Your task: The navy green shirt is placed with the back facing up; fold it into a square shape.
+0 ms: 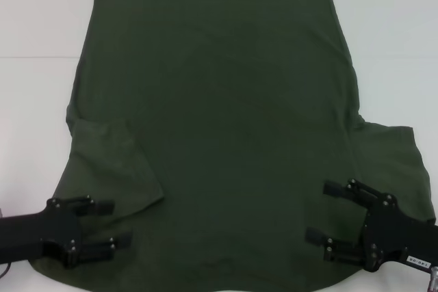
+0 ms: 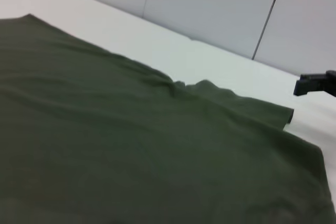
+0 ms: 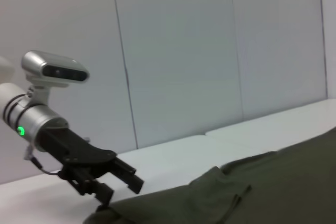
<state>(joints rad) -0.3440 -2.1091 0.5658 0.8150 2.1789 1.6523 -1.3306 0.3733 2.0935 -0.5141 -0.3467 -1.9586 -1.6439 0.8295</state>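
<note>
In the head view there is one navy green shirt (image 1: 226, 121), spread flat on a white table (image 1: 34, 18) and filling most of the frame. Its plain side is up, and no words show on it. The sleeve at the lower left is folded in over the body, and the other sleeve sticks out at the right edge. Two black grippers are in the picture. The left gripper (image 1: 113, 225) is at the lower left with its two fingers apart, over the shirt's bottom corner, holding nothing. The right gripper (image 1: 327, 213) is at the lower right with its fingers spread wide over the cloth, also holding nothing. A tiny white label sits on the right arm at the far lower right, but its writing is too small to read. In the left wrist view the shirt (image 2: 131, 145) covers the lower left, with white table beyond it and a black gripper tip (image 2: 314, 84) at the right edge. In the right wrist view the shirt (image 3: 252, 192) fills the lower right, and the left gripper (image 3: 122, 183) hangs at the lower left, fingers apart just above the cloth edge.
</note>
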